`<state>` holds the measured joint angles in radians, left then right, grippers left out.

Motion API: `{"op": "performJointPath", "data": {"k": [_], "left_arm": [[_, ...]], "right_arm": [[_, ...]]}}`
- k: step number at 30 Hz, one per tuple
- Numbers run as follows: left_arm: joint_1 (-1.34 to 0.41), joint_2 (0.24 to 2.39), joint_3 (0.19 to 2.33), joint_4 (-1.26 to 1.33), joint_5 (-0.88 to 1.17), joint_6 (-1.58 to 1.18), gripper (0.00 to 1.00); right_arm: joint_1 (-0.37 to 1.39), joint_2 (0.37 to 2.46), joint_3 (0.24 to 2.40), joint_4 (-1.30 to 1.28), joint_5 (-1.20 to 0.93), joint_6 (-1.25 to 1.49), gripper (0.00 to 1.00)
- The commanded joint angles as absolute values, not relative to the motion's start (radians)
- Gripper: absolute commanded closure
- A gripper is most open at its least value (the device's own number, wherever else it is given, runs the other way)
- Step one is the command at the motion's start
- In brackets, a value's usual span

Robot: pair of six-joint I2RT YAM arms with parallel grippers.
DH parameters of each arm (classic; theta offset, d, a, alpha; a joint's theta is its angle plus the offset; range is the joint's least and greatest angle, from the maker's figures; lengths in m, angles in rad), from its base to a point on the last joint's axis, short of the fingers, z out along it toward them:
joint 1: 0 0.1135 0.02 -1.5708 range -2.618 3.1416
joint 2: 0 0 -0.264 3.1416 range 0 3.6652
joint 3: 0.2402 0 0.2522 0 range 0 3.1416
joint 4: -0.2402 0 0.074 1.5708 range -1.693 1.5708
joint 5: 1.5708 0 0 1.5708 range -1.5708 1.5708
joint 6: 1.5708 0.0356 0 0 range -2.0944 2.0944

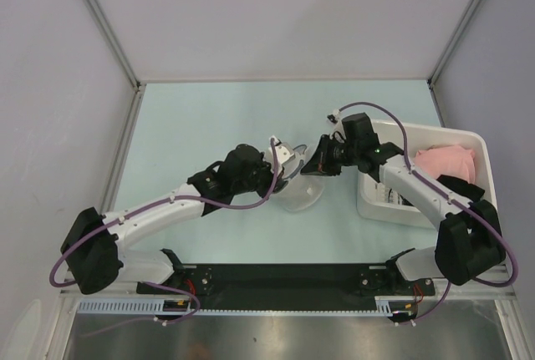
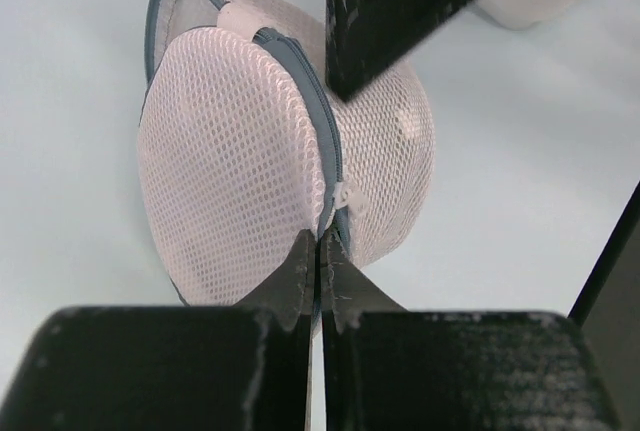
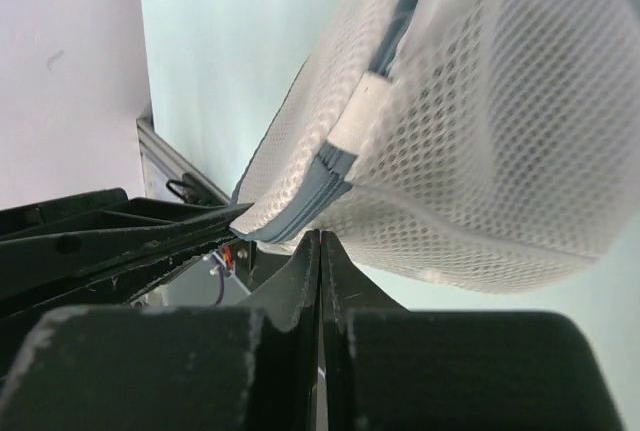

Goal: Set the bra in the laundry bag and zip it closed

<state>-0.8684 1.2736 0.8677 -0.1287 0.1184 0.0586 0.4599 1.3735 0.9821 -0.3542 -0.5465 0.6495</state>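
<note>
The laundry bag (image 1: 303, 194) is a round white mesh pouch with a grey-blue zipper rim, held up between both grippers at the table's middle. My left gripper (image 2: 320, 247) is shut on the bag's zipper rim (image 2: 330, 141), and it shows in the top view (image 1: 282, 169). My right gripper (image 3: 320, 238) is shut, its tips right under the bag's rim (image 3: 318, 187); nothing shows between them. It sits at the bag's right side, and one of its fingers (image 2: 400, 11) crosses the left wrist view. The bra is hidden.
A white rectangular bin (image 1: 380, 208) stands at the right, with a pink garment (image 1: 447, 162) in it. My right arm reaches across the bin. Grey walls enclose the table on three sides.
</note>
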Motion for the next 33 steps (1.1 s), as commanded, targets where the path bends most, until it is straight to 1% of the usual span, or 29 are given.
{"op": "performJointPath", "data": {"k": [1,4,5,6,8,9,11,12,19,23,28,33], "left_arm": [[-0.873,1.232,0.854,-0.109,0.137,0.083,1.00],[-0.873,1.238,0.862,-0.107,0.169,0.081,1.00],[-0.873,1.241,0.876,-0.115,0.179,0.077,1.00],[-0.873,1.250,0.887,-0.120,0.190,0.075,1.00],[-0.871,1.259,0.919,-0.146,0.227,0.060,1.00],[-0.871,1.264,0.926,-0.149,0.241,0.052,1.00],[-0.870,1.269,0.939,-0.149,0.262,0.034,1.00],[-0.870,1.270,0.940,-0.147,0.267,0.029,1.00],[-0.865,1.267,0.934,-0.140,0.282,0.015,1.00],[-0.862,1.264,0.925,-0.143,0.285,0.015,1.00],[-0.862,1.261,0.925,-0.140,0.301,0.012,1.00],[-0.862,1.258,0.922,-0.137,0.311,0.009,1.00]], "right_arm": [[0.443,1.359,1.043,-0.387,-0.549,0.598,1.00],[0.443,1.339,1.026,-0.351,-0.648,0.569,1.00],[0.442,1.332,1.019,-0.351,-0.666,0.528,0.99],[0.442,1.319,1.009,-0.341,-0.684,0.509,0.89],[0.445,1.298,0.991,-0.319,-0.729,0.480,0.80],[0.446,1.290,0.971,-0.308,-0.735,0.468,0.72],[0.454,1.272,0.942,-0.260,-0.744,0.482,0.65],[0.472,1.267,0.910,-0.238,-0.739,0.512,0.64],[0.564,1.276,0.842,-0.114,-0.674,0.597,0.64],[0.572,1.272,0.822,-0.107,-0.644,0.597,0.62],[0.574,1.275,0.811,-0.095,-0.583,0.604,0.66],[0.577,1.273,0.807,-0.095,-0.529,0.598,0.65]]}}
